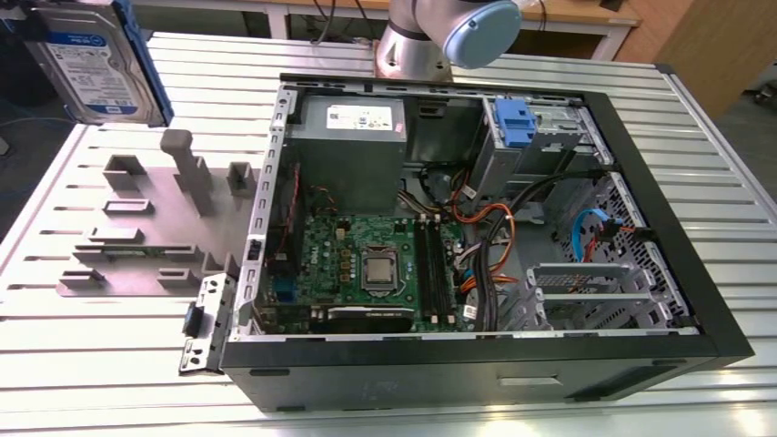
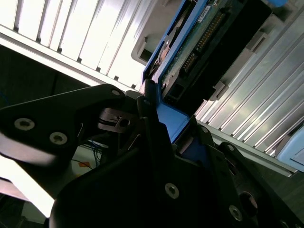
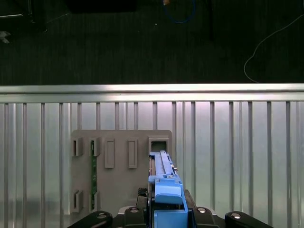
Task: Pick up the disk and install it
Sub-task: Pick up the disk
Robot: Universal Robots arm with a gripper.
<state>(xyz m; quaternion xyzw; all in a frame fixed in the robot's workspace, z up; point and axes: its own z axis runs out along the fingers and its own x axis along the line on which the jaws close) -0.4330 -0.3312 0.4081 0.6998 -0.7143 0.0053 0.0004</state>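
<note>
The disk (image 1: 95, 56), a silver drive with a white-and-blue label and a blue carrier frame, hangs in the air at the exterior view's far upper left, above the table's edge. In the first wrist view the disk (image 3: 163, 176) is seen edge-on, with my gripper (image 3: 167, 217) shut on its blue frame. The second wrist view shows the disk's green circuit-board underside (image 2: 204, 38), with my gripper's (image 2: 164, 124) black fingers (image 2: 151, 118) clamped on the blue edge. Below the disk lies a grey fixture plate (image 3: 118, 164) with upright holders.
An open computer case (image 1: 711, 300) lies on the ribbed metal table (image 1: 122, 364), showing a motherboard (image 1: 364, 269), a grey power-supply box (image 1: 349, 137), cables and a drive bay with a blue latch (image 1: 512, 123). The fixture plate (image 1: 140, 232) sits left of the case. The arm's body (image 1: 443, 36) rises behind the case.
</note>
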